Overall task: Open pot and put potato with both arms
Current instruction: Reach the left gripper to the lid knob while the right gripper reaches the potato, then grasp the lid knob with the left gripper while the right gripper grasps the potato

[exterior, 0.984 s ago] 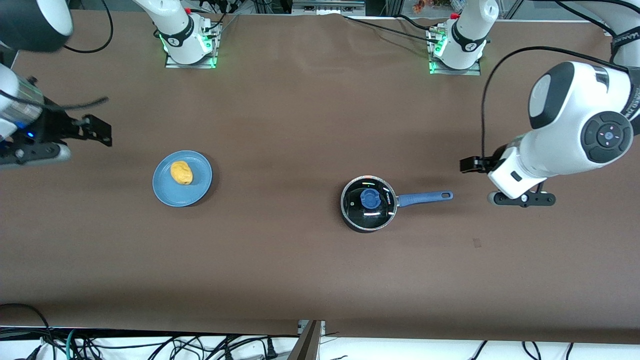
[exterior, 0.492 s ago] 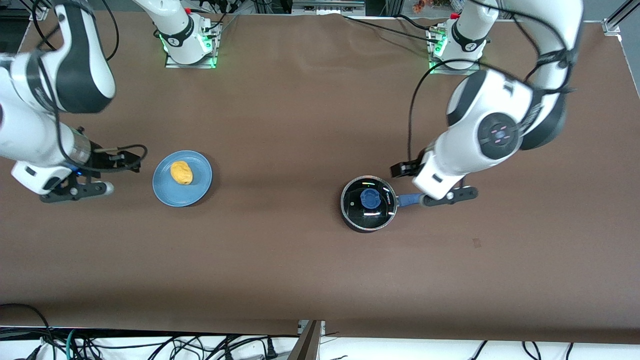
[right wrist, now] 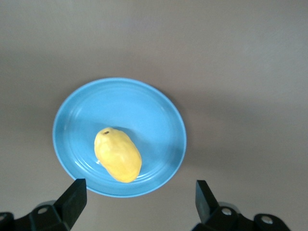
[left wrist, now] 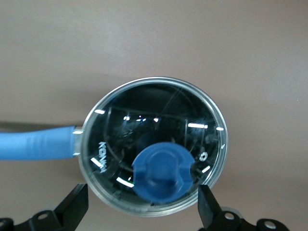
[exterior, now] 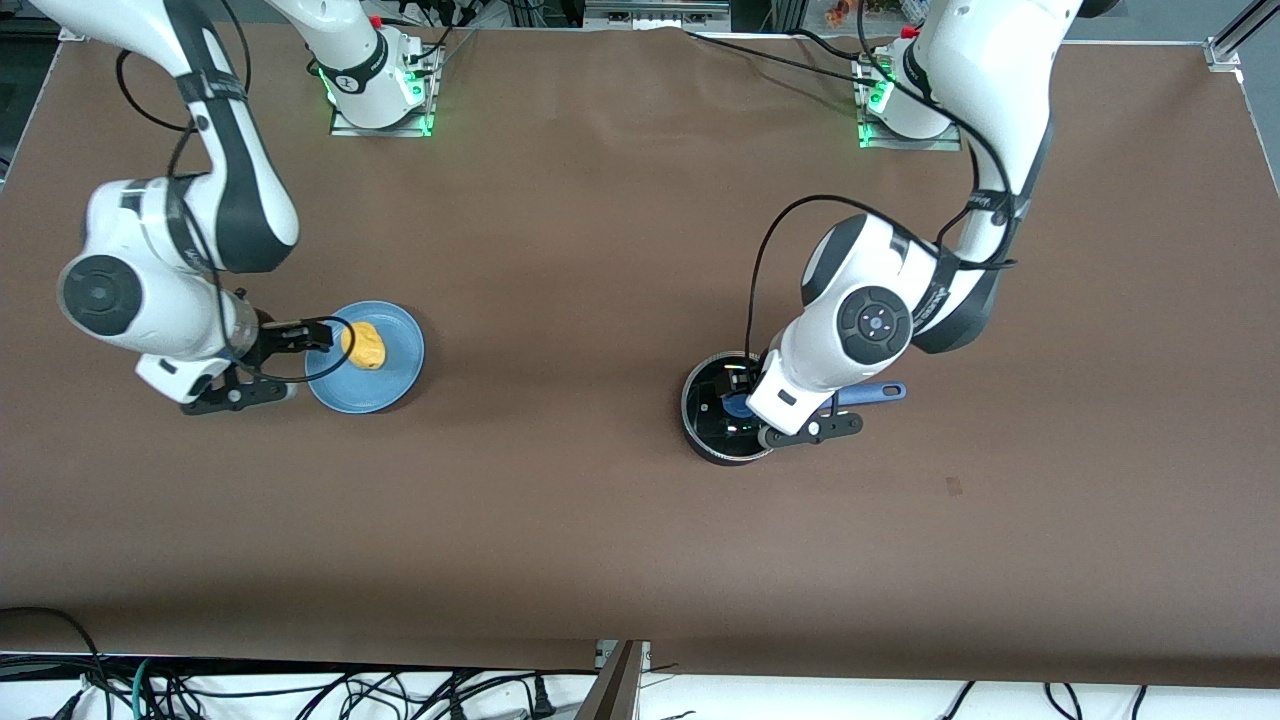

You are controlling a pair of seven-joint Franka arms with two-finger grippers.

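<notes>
Light-blue plate point(exterior: 392, 385) on brown table point(exterior: 600, 520), toward right arm's end; cables point(exterior: 300, 690) along table's near edge

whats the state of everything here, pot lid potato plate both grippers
pot: upright on the table, closed.
lid: seated on the pot, not gripped.
potato: lying on the plate, untouched.
plate: flat on the table.
left gripper: open, above the lid.
right gripper: open, above the plate's edge.
</notes>
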